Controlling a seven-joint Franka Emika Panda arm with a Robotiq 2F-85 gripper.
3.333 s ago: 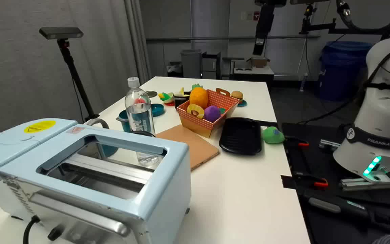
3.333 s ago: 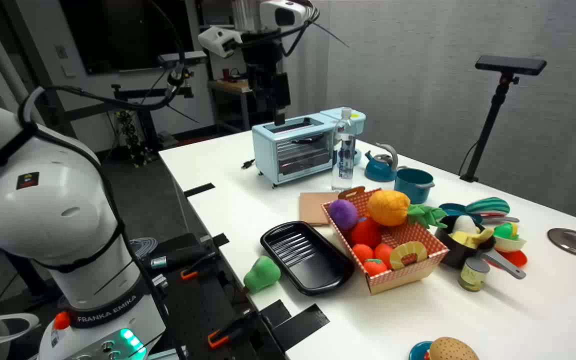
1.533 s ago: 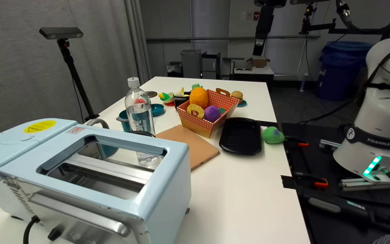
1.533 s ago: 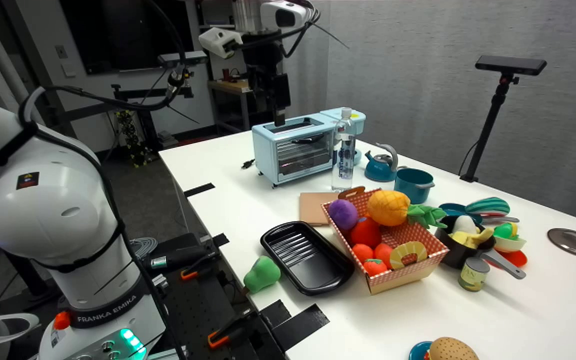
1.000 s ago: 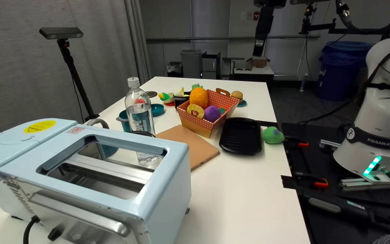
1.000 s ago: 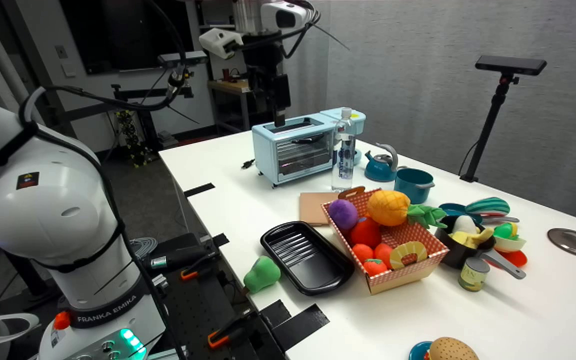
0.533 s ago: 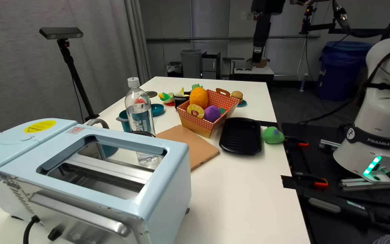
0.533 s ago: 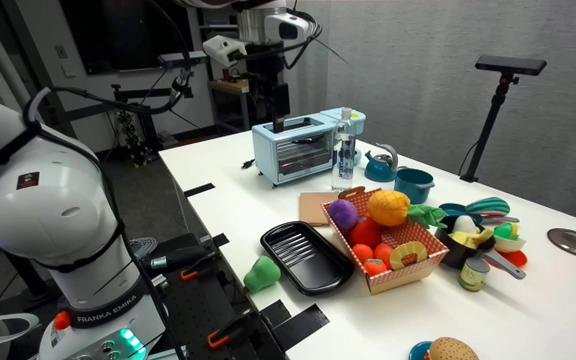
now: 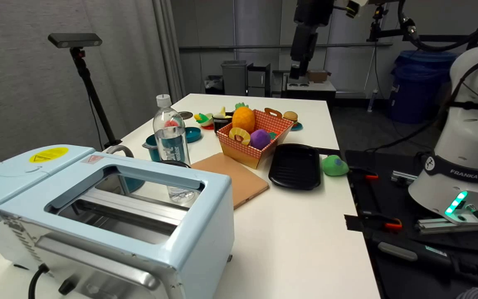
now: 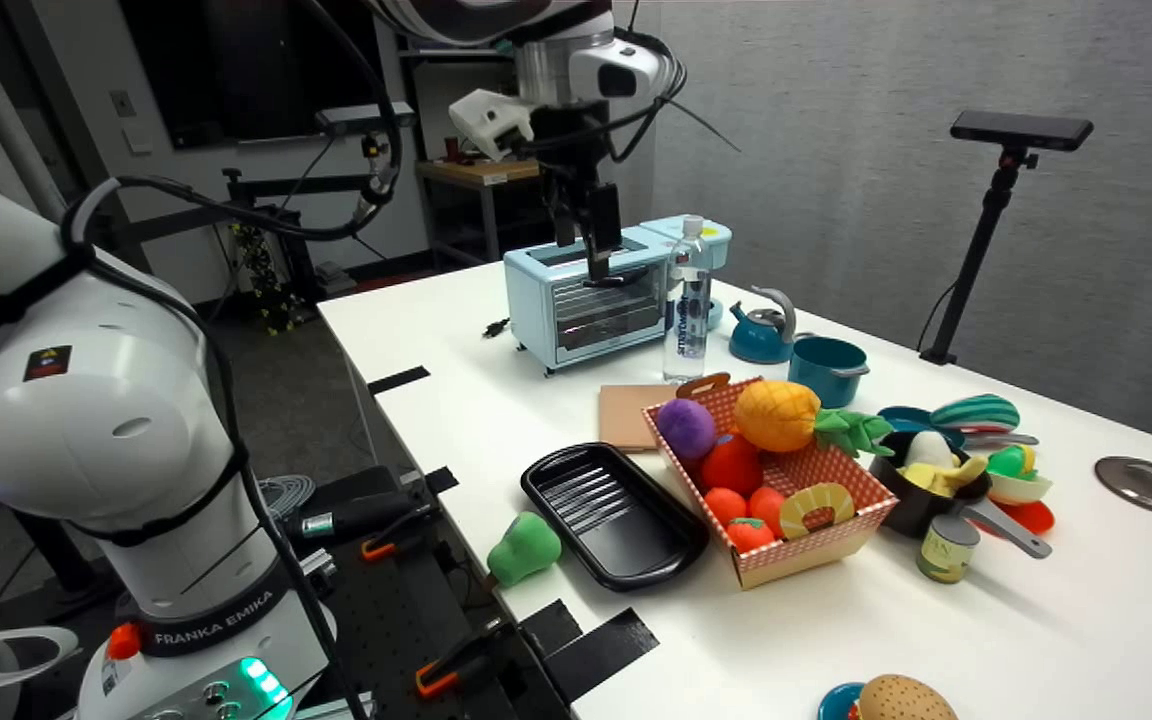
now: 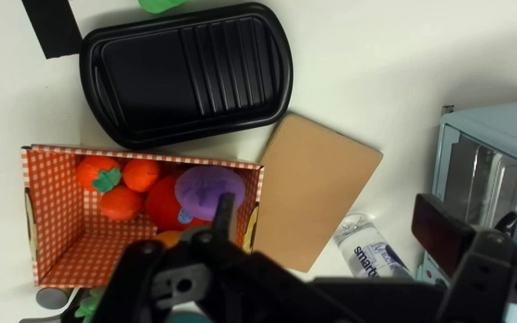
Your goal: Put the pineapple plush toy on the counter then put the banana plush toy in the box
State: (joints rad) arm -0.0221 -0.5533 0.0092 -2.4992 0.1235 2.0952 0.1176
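Fingers (image 11: 440,235) wide apart, empty. Pineapple plush (image 10: 774,416) in gingham box (image 10: 811,552), long axis diagonal, crown (image 10: 848,432) sticking out toward saucepan (image 10: 906,512); tomato (image 11: 89,172), purple plush (image 11: 209,186) also boxed. Banana plush (image 10: 936,477) in saucepan.

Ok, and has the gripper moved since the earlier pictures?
Yes: in an exterior view, the gripper has shifted down and to the picture's right relative to the pale blue toaster, which sits where it was.
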